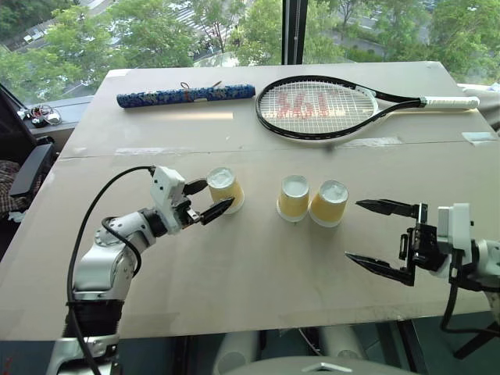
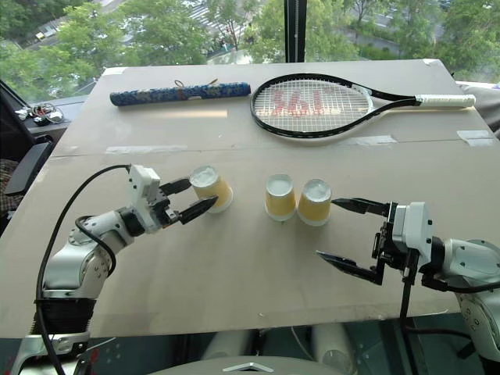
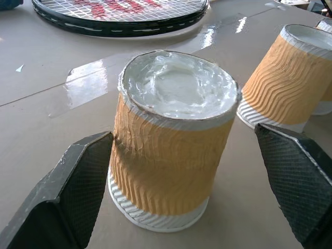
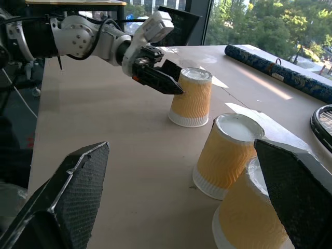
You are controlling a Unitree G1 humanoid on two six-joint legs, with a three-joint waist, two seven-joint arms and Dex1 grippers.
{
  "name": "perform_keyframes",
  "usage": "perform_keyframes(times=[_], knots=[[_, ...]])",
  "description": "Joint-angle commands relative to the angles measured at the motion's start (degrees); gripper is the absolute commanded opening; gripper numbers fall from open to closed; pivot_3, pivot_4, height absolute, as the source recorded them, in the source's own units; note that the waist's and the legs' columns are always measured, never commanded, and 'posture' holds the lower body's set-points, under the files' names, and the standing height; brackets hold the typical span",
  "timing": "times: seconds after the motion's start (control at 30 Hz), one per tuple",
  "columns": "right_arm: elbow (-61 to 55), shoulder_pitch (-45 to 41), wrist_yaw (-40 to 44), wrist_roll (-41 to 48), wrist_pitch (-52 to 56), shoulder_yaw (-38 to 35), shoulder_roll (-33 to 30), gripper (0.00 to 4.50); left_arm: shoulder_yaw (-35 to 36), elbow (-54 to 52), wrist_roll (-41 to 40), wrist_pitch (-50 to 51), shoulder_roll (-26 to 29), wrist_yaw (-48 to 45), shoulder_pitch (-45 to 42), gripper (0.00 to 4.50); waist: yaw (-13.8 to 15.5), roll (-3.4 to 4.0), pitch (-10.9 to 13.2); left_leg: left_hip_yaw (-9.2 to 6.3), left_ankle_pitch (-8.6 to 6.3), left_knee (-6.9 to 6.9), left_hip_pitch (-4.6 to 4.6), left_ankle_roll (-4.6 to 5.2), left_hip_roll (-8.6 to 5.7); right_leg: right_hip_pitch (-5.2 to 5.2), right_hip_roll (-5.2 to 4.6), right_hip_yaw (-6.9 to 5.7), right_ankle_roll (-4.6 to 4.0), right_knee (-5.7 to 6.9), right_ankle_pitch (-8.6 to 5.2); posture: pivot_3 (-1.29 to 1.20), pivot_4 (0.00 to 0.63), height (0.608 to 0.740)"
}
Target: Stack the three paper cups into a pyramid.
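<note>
Cups upside down on beige table (image 1: 234,297): lone cup (image 1: 225,189) between spread fingers of left gripper (image 1: 205,200), unclamped; other two cups (image 1: 312,200) side by side, touching, beside right gripper (image 1: 375,234), jaws wide apart, holding nothing. Tennis racket (image 1: 316,107) and blue roll (image 1: 186,95) at far edge. Window beyond, trees outside.

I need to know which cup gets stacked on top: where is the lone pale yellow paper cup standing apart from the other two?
In the left eye view, the lone pale yellow paper cup stands upside down on the table's left, between the open left gripper's fingers.
</note>
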Motion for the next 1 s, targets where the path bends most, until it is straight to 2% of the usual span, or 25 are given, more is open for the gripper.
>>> perform_keyframes(times=[0.03, 0.07, 0.23, 0.27, 0.43, 0.57, 0.73, 1.0], knots=[[-3.5, 0.8, -1.0, 1.0, -0.9, -1.6, -0.1, 4.42, -1.0, 4.5, 2.4, -3.9, -1.5, -1.1, -2.6, 4.50, 0.0, 0.00, 0.0, 0.01, 0.00, 0.01, 0.00, 0.00, 0.00, 0.00, 0.00, -0.01, 0.00, 0.01, 0.00, 0.00, 0.150, 0.740], [-3.9, 1.0, -1.5, 1.1, -1.0, -1.6, 0.1, 4.42, -1.2, 5.5, 2.8, -4.7, -1.9, -1.4, -3.2, 4.50, 0.0, -0.01, 0.0, 0.02, 0.00, 0.01, 0.00, 0.00, 0.00, 0.01, 0.00, -0.02, 0.00, 0.01, 0.00, 0.00, 0.150, 0.740], [-4.9, 3.2, -3.6, 1.4, -1.0, -2.4, 0.9, 4.50, -0.6, 6.5, 2.0, -5.3, -2.4, -3.6, -4.2, 2.30, 0.0, -0.03, 0.0, -0.01, 0.00, 0.07, -0.03, 0.00, 0.00, 0.00, 0.00, -0.05, 0.00, 0.02, 0.00, 0.00, 0.150, 0.740], [-4.9, 3.9, -3.8, 1.2, -1.1, -2.8, 0.9, 4.50, -0.2, 6.0, 1.1, -4.8, -2.4, -4.3, -4.5, 1.99, 0.1, -0.03, 0.0, -0.03, 0.00, 0.08, -0.03, 0.00, 0.00, 0.01, -0.01, -0.05, 0.00, 0.02, 0.00, 0.00, 0.150, 0.740], [-4.9, 8.3, -4.8, 1.3, -1.3, -7.0, 0.7, 4.50, -0.2, -2.6, -8.0, 5.1, -2.1, -7.4, -10.0, 1.99, 0.7, -0.07, 0.0, -0.10, 0.00, 0.19, -0.12, 0.00, 0.00, 0.02, -0.01, -0.09, 0.00, 0.06, 0.00, 0.00, 0.150, 0.740], [-3.2, 14.0, -5.4, 0.3, -2.8, -13.0, 2.0, 4.50, -4.1, -5.7, -10.6, 14.0, -4.5, -5.1, -21.4, 1.99, 1.8, -0.14, 0.0, -0.32, 0.00, 0.65, -0.40, 0.01, -0.05, 0.06, -0.04, -0.38, 0.04, 0.10, 0.02, 0.00, 0.150, 0.740], [0.3, 18.4, -4.7, -0.9, -5.3, -17.2, 4.1, 4.50, -9.8, -1.9, -10.1, 20.7, -10.3, -4.5, -31.2, 1.99, 1.3, -0.09, -0.1, -0.12, -0.01, 0.66, -0.10, 0.03, -0.14, 0.27, 0.01, -0.30, 0.15, 0.09, 0.08, 0.00, 0.150, 0.740], [3.8, 23.5, -3.6, -2.1, -9.5, -21.1, 6.7, 4.50, -16.9, 2.7, -4.0, 18.2, -14.4, -7.7, -33.8, 1.99, -0.1, -0.05, -0.1, -0.05, 0.00, 0.63, 0.06, 0.03, -0.04, 0.27, 0.38, -0.09, 0.19, 0.19, 0.11, 0.00, 0.150, 0.740]])
